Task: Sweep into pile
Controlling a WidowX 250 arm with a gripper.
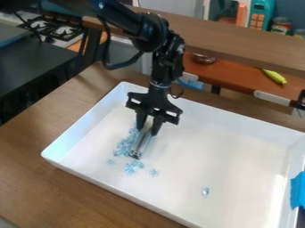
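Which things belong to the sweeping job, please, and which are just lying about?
Job: small light-blue translucent pieces; white rectangular tray; slim silvery tool; black two-finger end effector.

Lying about: long yellow object; teal boxy object with orange buttons.

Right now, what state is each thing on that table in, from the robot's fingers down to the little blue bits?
Fingers: closed around the silver tool.
Silver tool: held at a slant, lower end down in the tray.
Blue bits: loosely bunched beside the tool, some scattered nearer the camera.
Lone bit: apart from the rest.
White tray: upright, open-topped.
Blue tape: attached at the tray's edge.
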